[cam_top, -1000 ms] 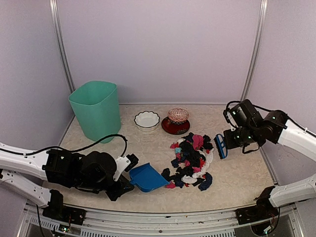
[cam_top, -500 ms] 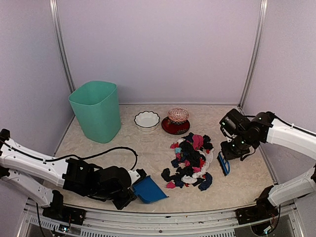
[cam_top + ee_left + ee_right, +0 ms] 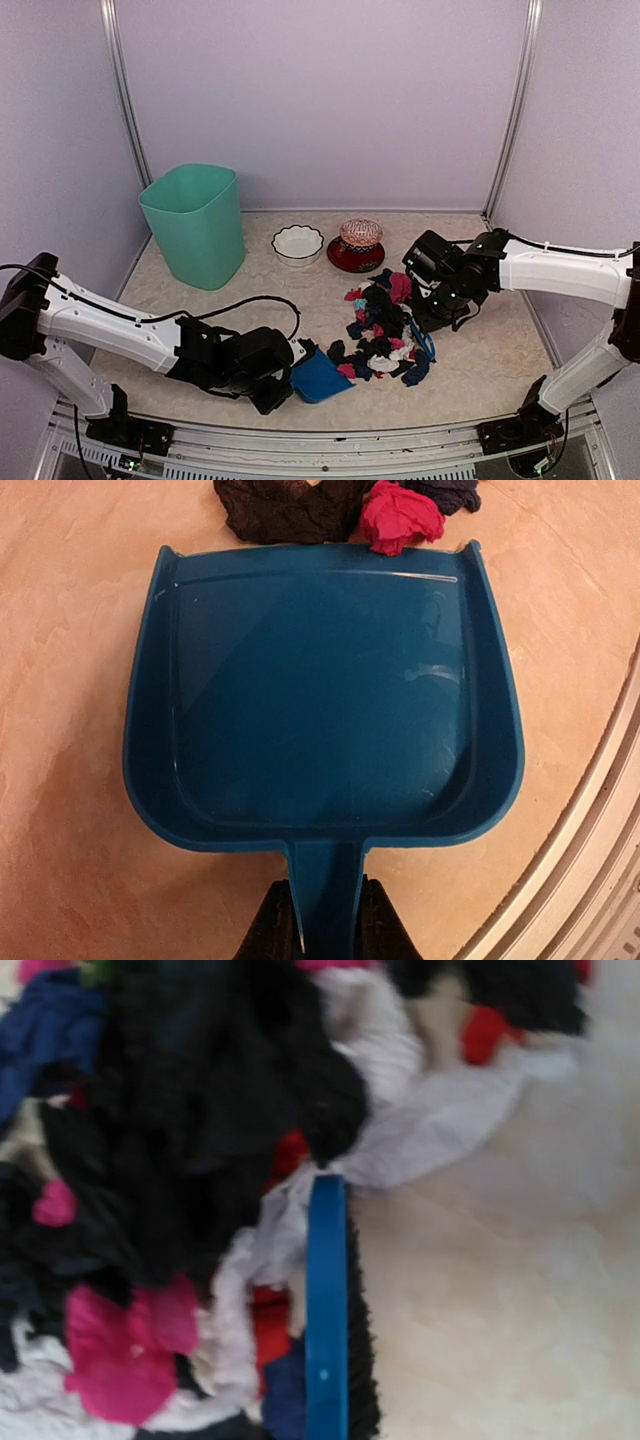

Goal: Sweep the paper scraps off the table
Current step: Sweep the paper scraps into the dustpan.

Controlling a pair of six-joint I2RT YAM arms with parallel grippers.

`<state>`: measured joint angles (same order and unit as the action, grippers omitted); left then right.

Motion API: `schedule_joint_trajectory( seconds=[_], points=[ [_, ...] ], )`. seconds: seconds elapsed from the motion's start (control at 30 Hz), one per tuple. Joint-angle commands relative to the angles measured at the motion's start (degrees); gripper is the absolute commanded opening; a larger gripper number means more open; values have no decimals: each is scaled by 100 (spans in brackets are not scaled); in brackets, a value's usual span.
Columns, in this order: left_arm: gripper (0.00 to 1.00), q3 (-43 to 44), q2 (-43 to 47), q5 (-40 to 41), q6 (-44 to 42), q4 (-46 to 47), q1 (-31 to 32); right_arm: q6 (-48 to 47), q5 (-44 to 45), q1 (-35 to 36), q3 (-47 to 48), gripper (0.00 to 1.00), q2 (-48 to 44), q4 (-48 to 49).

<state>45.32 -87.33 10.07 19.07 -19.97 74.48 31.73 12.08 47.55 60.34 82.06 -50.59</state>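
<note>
On the table (image 3: 490, 355), at the paper scraps (image 3: 385, 322) heaped just ahead of both pairs of fingers (image 3: 270, 932), press flat the dustpan (image 3: 320, 700) pinched by its handle in the left gripper (image 3: 325, 925), then draw the brush (image 3: 326, 1290), clamped tight in the right gripper (image 3: 438, 310), through toward its lip.

Plain lilac walls (image 3: 320, 100) with two grey metal corner posts (image 3: 515, 110), under soft even light
</note>
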Motion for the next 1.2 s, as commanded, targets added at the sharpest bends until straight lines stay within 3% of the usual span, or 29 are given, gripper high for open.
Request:
schedule_joint_trajectory(
  seconds=[0.0, 0.47, 0.87, 1.17],
  points=[
    [0, 235, -383, -87, -283, 130, -154, -40, -6, 297, 266, 0, 379, 279],
    [0, 713, -1016, -145, -535, 486, -314, -318, -63, 1007, 971, 0, 1118, 585],
    [0, 617, -1199, 68, -307, 890, -344, -689, -157, 1354, 1304, 0, 1182, 458],
    [0, 355, -1058, 637, -113, 1210, -360, -263, 604, 1371, 1303, 0, 887, -192]
  ],
)
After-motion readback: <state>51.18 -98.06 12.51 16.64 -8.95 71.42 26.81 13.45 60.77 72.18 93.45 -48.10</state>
